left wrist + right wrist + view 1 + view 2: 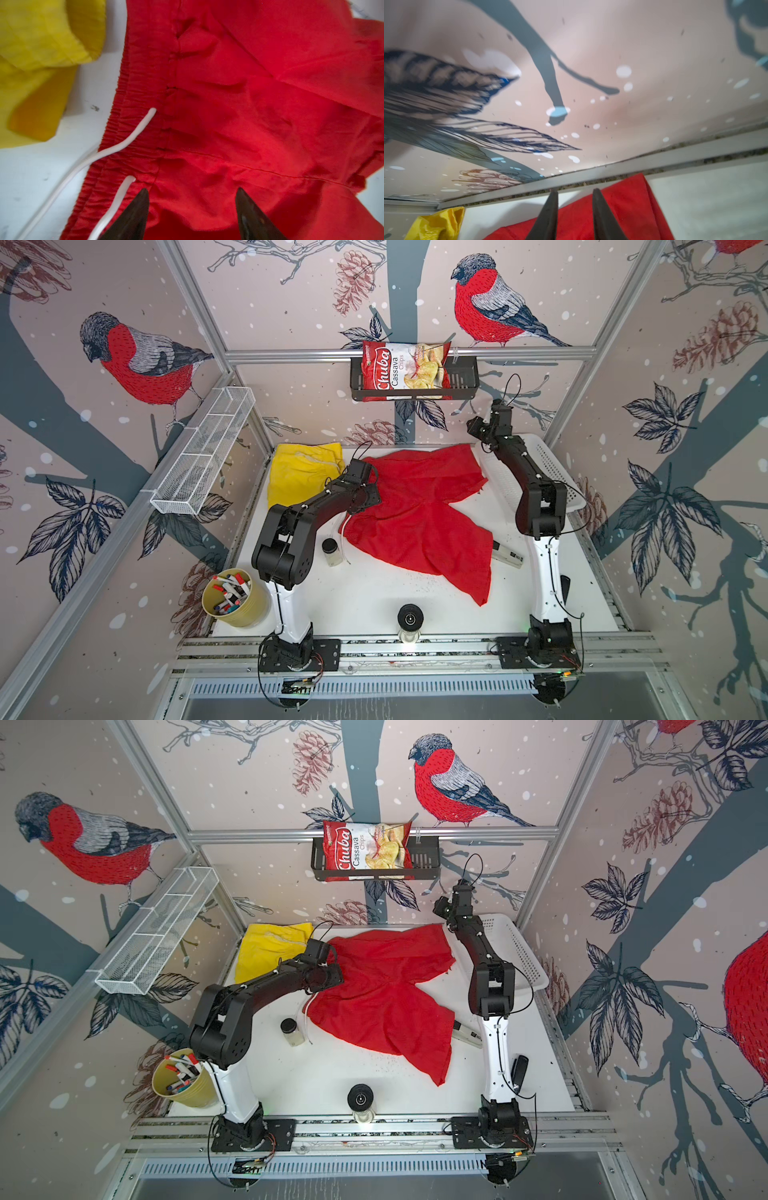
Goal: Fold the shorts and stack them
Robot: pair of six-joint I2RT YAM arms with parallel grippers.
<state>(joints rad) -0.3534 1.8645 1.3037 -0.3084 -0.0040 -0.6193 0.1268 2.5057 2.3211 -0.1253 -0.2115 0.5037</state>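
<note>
red shorts [419, 510] spread out mid worktop [374, 593], waistband to the left. yellow shorts [299, 472] far left, just beside them. left gripper [192, 191] over the red waistband, fingers wide, empty. right gripper [575, 190] raised far right, fingers narrow, holding nothing.

Red shorts [419, 510] lie spread and rumpled across the middle of the white surface [365, 593], with a white drawstring [342, 537] trailing at their left edge. Yellow shorts [297, 472] lie folded just beside them, up and to the left. The left arm [307, 510] reaches over the red waistband. The right arm [523, 472] crosses a white lattice basket [561, 466]. A small jar [332, 551] stands near the drawstring.
</note>
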